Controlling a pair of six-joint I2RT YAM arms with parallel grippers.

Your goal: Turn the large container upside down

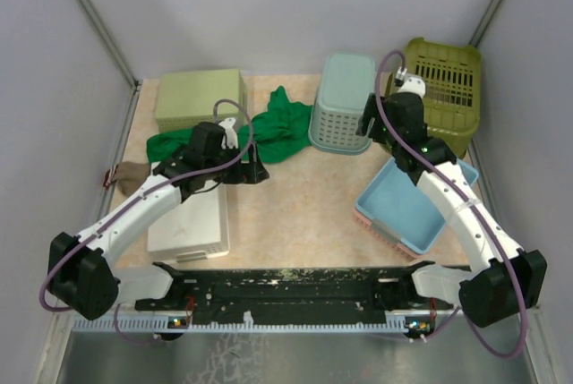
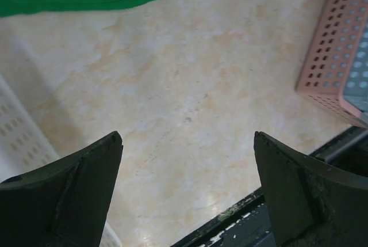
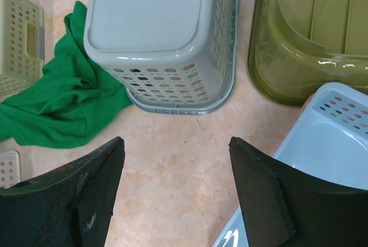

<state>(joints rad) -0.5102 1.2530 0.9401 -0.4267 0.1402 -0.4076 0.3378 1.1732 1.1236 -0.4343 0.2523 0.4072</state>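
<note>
The large olive-green container (image 1: 440, 89) stands at the back right against the wall, its slotted face showing from above. It also shows at the top right of the right wrist view (image 3: 305, 34). My right gripper (image 1: 370, 126) is open and empty. It hovers over bare table (image 3: 177, 146), just left of and in front of the container, between it and the teal basket, touching neither. My left gripper (image 1: 252, 169) is open and empty over the table's middle (image 2: 188, 143), far from the container.
A pale teal mesh basket (image 1: 342, 102) sits upside down left of the container. A light-blue tray (image 1: 407, 205) rests on a pink basket (image 2: 339, 45). A green cloth (image 1: 269, 129), a light-green box (image 1: 199, 98) and a white basket (image 1: 188, 223) lie on the left.
</note>
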